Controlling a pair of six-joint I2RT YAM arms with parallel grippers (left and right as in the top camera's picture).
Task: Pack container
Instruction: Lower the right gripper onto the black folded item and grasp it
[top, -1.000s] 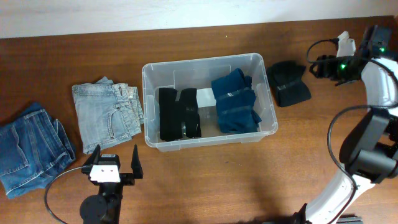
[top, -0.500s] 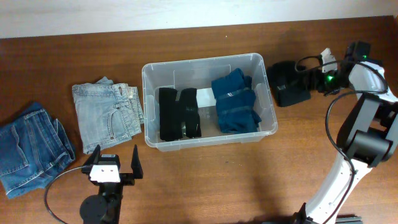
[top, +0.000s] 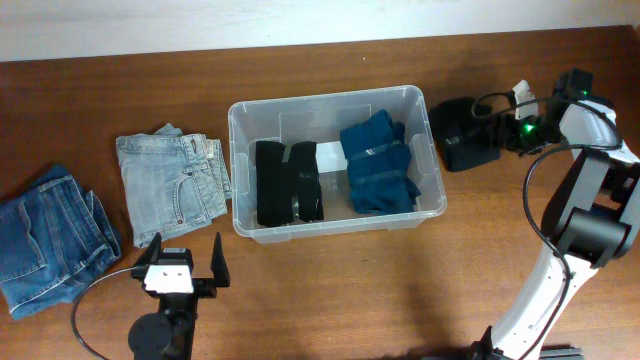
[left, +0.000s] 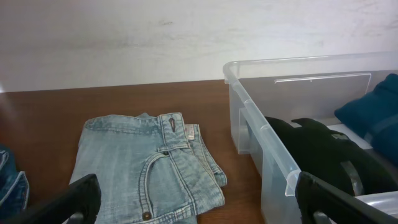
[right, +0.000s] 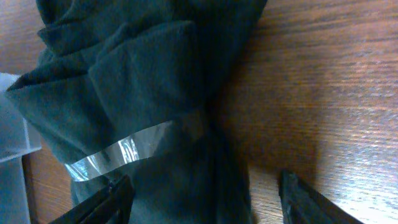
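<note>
The clear plastic container (top: 241, 180) stands mid-table and holds two black bundles (top: 288, 182) and a folded blue garment (top: 378, 165). A dark banded cloth bundle (top: 463, 136) lies on the table just right of it. My right gripper (top: 503, 128) is open at that bundle's right end; in the right wrist view its fingers (right: 205, 200) straddle the bundle's (right: 143, 99) near end, which has a clear band. My left gripper (top: 186, 262) is open and empty near the front edge, below folded light jeans (top: 172, 186). The left wrist view shows the jeans (left: 146, 168) and the container (left: 267, 143).
Darker blue jeans (top: 48, 240) lie folded at the far left. The right arm reaches in from the right edge, with cables near the bundle. The table's back edge meets a white wall.
My right gripper has swung left and down from the far right corner to the dark bundle, mostly in the first half second. The left arm has not moved.
</note>
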